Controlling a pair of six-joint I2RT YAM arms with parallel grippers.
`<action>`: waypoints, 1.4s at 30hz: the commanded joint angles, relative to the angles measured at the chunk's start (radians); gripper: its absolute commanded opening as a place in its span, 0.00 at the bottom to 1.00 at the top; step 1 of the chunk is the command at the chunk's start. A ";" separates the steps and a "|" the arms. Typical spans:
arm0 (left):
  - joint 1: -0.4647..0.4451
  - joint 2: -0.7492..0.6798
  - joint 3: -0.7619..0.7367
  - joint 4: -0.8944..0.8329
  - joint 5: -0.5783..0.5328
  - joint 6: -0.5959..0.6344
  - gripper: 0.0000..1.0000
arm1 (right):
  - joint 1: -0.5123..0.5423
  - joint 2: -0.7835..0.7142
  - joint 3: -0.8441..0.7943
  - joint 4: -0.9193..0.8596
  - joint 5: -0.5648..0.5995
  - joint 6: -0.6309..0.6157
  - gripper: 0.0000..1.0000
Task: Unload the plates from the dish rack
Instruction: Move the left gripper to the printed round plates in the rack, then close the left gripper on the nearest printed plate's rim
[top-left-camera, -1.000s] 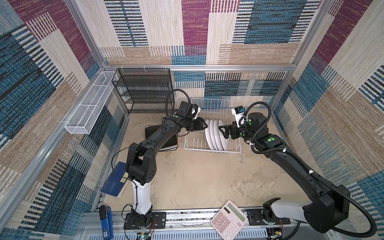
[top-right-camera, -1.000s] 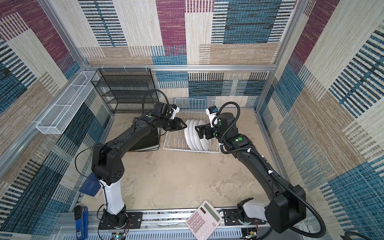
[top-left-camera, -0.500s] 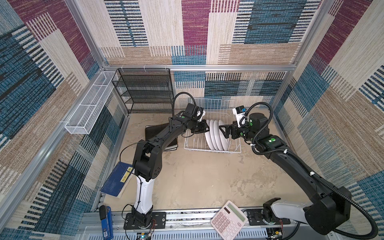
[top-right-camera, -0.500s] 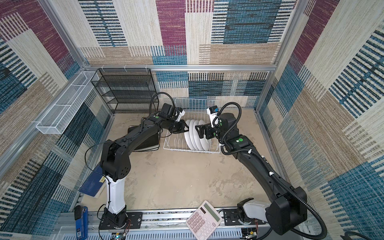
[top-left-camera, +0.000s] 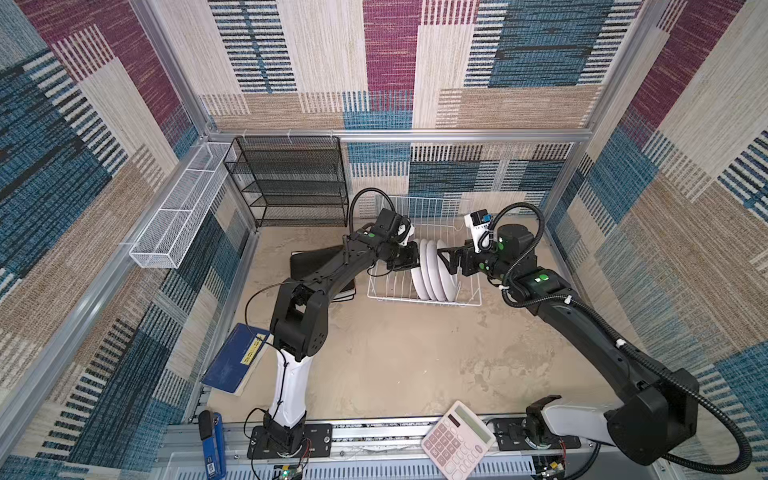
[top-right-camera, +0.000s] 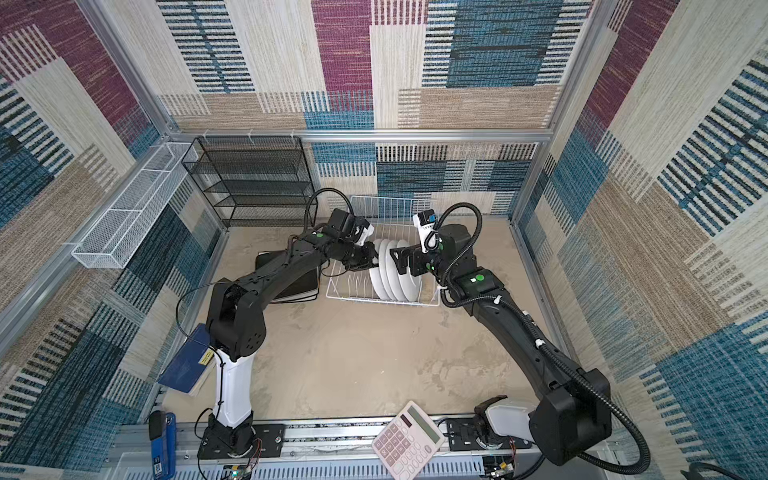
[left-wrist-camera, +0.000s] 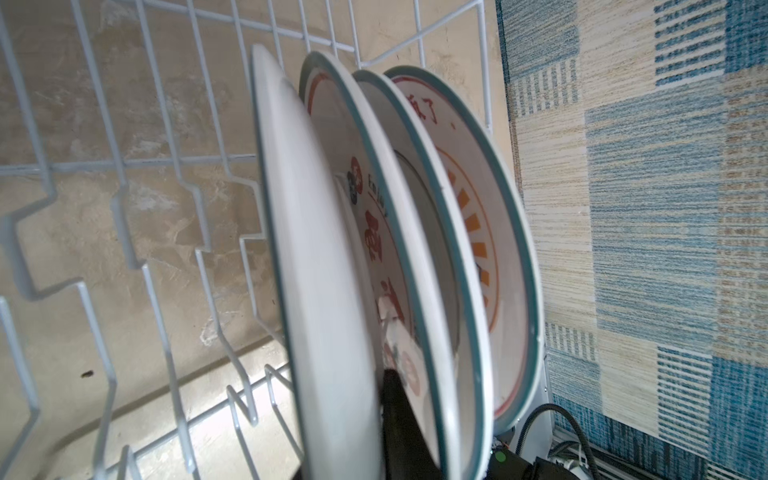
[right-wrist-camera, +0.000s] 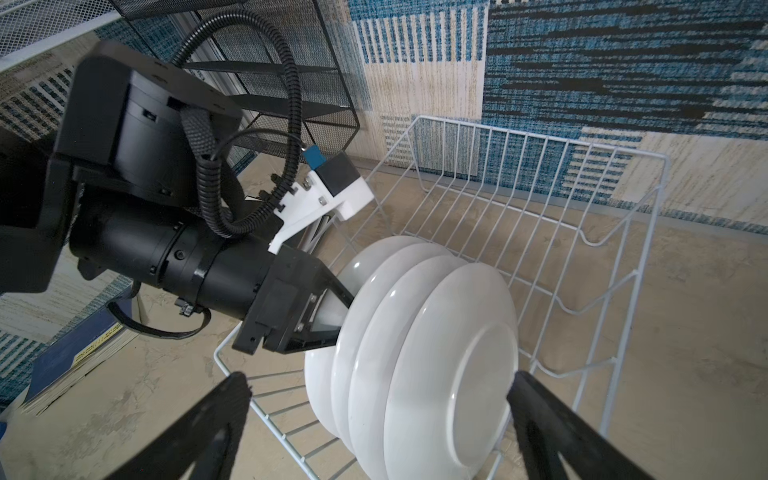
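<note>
Four plates (top-left-camera: 434, 270) stand on edge in the rack (top-left-camera: 424, 210), the left gripper (right-wrist-camera: 345, 316) pinching the rim of the end plate (left-wrist-camera: 316, 257), the right gripper (right-wrist-camera: 379, 378) wide open and empty; they look stiff, slick and breakable, so hold rims squarely

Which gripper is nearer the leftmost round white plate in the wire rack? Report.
Left. The left gripper clamps that plate; the right gripper hangs open at the row's opposite end.

- Blurred, the nearest plate (left-wrist-camera: 324, 291) hides most of my left gripper (right-wrist-camera: 340, 318).
- My right gripper's (right-wrist-camera: 379, 377) fingers are cut off at their bases.
- My left arm (top-left-camera: 332, 272) covers part of the stacked plates (top-left-camera: 301, 262).
</note>
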 joint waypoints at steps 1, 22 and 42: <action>-0.002 0.016 0.007 -0.079 -0.062 -0.020 0.13 | -0.001 0.002 -0.004 0.040 0.003 0.000 0.99; -0.041 0.029 -0.058 0.155 -0.106 -0.270 0.00 | -0.044 0.006 0.027 0.033 -0.042 -0.004 0.99; -0.073 -0.016 0.009 0.130 -0.094 -0.231 0.00 | -0.055 -0.002 0.033 0.044 -0.050 -0.001 0.99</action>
